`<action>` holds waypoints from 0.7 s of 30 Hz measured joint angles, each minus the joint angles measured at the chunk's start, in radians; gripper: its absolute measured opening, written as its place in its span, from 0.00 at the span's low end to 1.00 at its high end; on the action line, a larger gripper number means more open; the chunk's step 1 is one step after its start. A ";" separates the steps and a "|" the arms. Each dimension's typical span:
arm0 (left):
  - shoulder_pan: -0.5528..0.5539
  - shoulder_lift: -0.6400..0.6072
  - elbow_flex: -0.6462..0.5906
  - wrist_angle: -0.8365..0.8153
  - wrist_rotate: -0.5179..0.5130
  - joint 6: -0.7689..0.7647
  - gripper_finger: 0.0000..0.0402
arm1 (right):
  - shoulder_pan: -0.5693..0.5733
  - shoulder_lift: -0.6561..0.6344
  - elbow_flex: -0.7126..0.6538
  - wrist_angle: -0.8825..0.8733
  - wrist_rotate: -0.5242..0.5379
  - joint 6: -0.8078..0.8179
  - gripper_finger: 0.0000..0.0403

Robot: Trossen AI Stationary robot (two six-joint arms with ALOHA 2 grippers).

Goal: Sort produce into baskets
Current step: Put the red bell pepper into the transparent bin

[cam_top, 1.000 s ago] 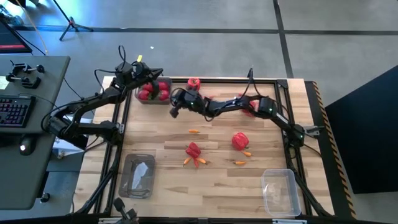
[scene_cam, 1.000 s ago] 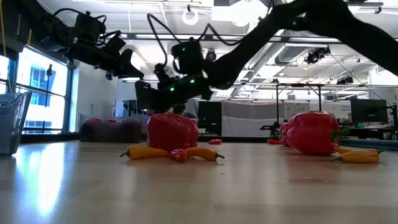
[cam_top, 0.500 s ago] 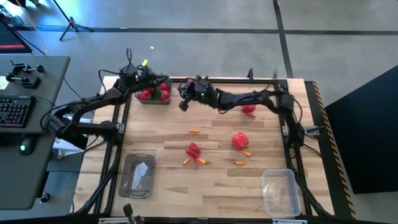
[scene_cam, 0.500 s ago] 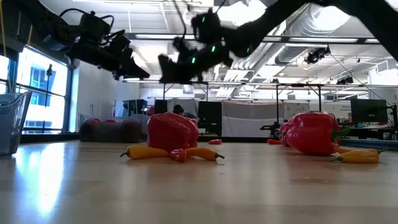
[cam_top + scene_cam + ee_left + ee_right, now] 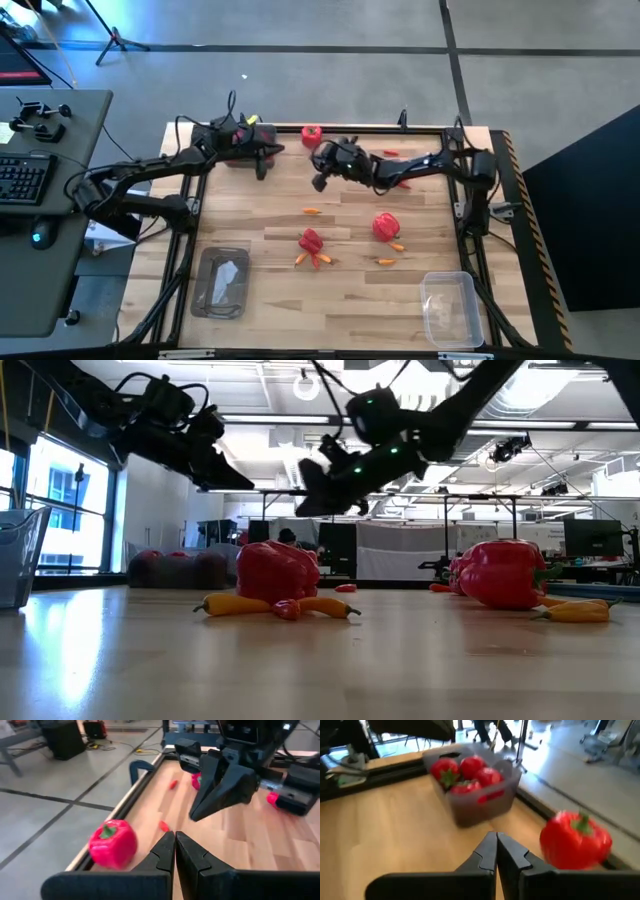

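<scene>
A clear basket [image 5: 487, 802] holding round red fruits [image 5: 465, 772] stands at the table's far left; in the high view my left arm covers most of it. My left gripper [image 5: 262, 165] [image 5: 175, 845] hangs shut and empty just right of that basket. My right gripper [image 5: 320, 178] [image 5: 496, 847] is shut and empty too, in the air a little farther right. A red bell pepper [image 5: 311, 133] [image 5: 112, 843] rests on the table's far edge beyond the two grippers. Two more peppers [image 5: 386, 226] [image 5: 312, 241] lie mid-table with slim orange pieces [image 5: 313, 211] beside them.
Two empty clear baskets stand at the near edge, one left [image 5: 222, 282] and one right [image 5: 450, 308]. A red fruit [image 5: 400, 181] lies partly under my right arm. A black frame rail [image 5: 145, 767] runs along the table's far edge.
My right gripper has pulled back from the filled basket toward the table's right edge and risen, staying shut. My left gripper has swung from the basket's far side across it toward the near and right, tipping down a little, shut throughout.
</scene>
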 joint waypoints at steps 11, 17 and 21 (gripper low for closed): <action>-0.113 0.075 0.001 -0.004 0.065 -0.008 0.00 | 0.084 -0.248 -0.202 -0.123 -0.002 0.042 0.00; -0.201 0.079 0.000 -0.016 0.055 -0.009 0.00 | 0.143 -0.309 -0.247 -0.191 0.001 0.044 0.00; -0.256 0.079 0.000 -0.022 0.052 -0.030 0.00 | 0.189 -0.307 -0.248 -0.206 -0.004 0.076 0.00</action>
